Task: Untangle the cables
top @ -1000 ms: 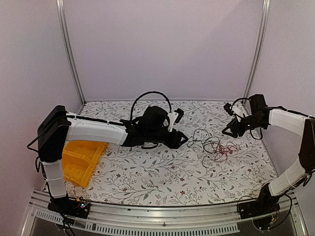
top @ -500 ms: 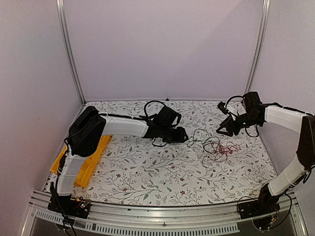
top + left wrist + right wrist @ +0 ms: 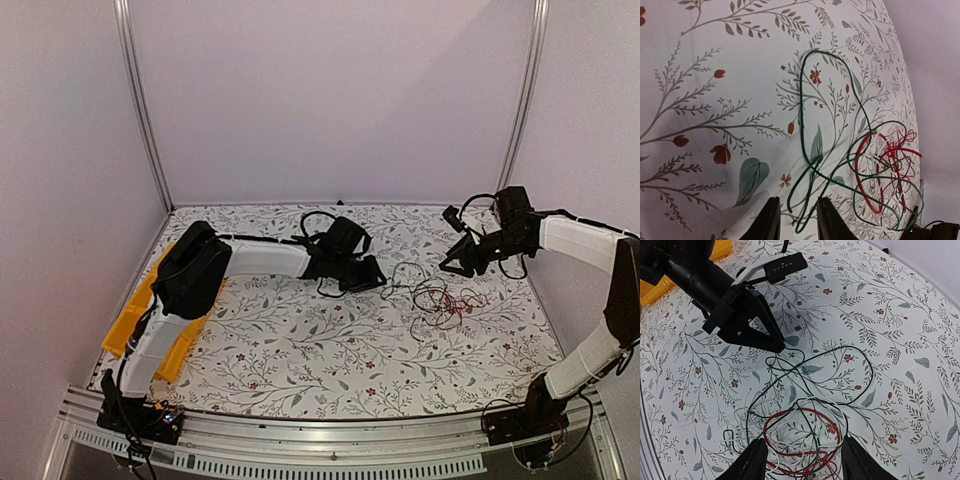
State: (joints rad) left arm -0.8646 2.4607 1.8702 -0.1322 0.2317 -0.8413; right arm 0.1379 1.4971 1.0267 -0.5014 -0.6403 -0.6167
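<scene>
The cables (image 3: 438, 295) lie as a loose tangle of thin dark, red and white wires right of centre on the floral cloth. My left gripper (image 3: 377, 278) is low at the tangle's left edge. In the left wrist view the left gripper (image 3: 796, 221) is open, and one loose end and a bend of a dark wire (image 3: 801, 120) lie between its narrowly spaced fingers without touching them. Red wires (image 3: 856, 172) bunch further right. My right gripper (image 3: 453, 267) hovers over the tangle's far right side. In the right wrist view the right gripper (image 3: 807, 460) is half open above the red loop (image 3: 803, 410), holding nothing.
A yellow bin (image 3: 135, 322) sits at the table's left edge, partly behind the left arm. The left arm stretches across the middle of the floral cloth (image 3: 300, 350). Its gripper (image 3: 780, 346) shows in the right wrist view, at the tangle's far edge.
The left arm has stretched out and dropped lower towards the cables, and its jaws have narrowed. The right gripper shifted slightly left and back early on, then held still.
</scene>
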